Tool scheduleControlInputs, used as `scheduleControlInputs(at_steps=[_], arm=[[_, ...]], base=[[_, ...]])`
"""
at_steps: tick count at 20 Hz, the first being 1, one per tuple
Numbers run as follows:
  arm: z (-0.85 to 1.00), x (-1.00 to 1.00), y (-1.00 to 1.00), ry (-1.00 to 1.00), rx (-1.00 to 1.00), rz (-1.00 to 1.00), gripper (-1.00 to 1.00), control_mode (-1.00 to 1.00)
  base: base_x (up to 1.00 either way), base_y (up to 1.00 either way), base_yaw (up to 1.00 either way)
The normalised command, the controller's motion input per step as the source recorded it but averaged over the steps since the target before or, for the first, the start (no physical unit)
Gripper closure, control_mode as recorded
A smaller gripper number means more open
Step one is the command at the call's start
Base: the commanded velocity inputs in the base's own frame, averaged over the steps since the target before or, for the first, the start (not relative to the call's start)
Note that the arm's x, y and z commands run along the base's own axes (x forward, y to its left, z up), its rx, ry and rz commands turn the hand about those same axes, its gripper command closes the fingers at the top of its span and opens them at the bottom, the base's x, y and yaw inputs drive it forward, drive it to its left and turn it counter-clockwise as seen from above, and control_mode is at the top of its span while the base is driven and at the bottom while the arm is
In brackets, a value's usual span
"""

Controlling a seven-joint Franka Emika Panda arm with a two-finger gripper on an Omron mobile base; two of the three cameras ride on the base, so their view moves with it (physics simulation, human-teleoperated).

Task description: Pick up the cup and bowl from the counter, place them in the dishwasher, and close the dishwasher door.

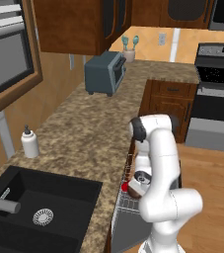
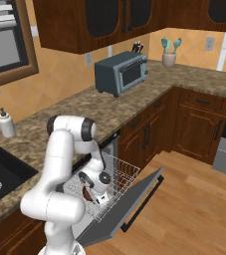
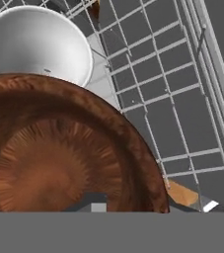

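While the arm bends down off the front edge of the counter, its gripper hangs low over the white wire rack of the dishwasher, and the dark brown bowl sits right under the hand, so close that it covers most of the hand view. Whether the fingers are clamped on the bowl's rim or spread apart I cannot tell, since only a sliver of the hand shows at the bowl's near edge. Just beside the bowl, toward the rack's inner side, stands the cup, upright with its white inside facing up; from the left base view a bit of its red wall peeks out next to the wrist. The dishwasher door is dropped open, slanting out over the wood floor. Up on the counter, a white soap bottle stands near the corner of the black sink, and a grey toaster oven sits well along toward the far corner.
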Motion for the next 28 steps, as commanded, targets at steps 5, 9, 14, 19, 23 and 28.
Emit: scheduleControlInputs(at_steps=[5, 9, 14, 19, 23, 28], arm=[[-0.51, 0.34, 0.1, 0.04, 0.0, 0.0, 1.0, -1.0], [-0.55, 0.44, 0.04, 0.04, 0.0, 0.0, 1.0, -1.0], [-0.46, 0.07, 0.0, 0.0, 0.0, 0.01, -1.0, -1.0], [-0.02, -0.18, 0.0, -0.01, 0.0, 0.01, -1.0, -1.0], [0.83, -0.58, 0.0, -0.1, 0.07, 0.01, -1.0, -1.0], [1.0, -0.39, -0.07, -0.07, 0.11, 0.0, -1.0, -1.0]], base=[[0.0, 0.0, 0.0], [0.0, 0.0, 0.0], [0.0, 0.0, 0.0], [0.0, 0.0, 0.0], [0.0, 0.0, 0.0], [0.0, 0.0, 0.0]])
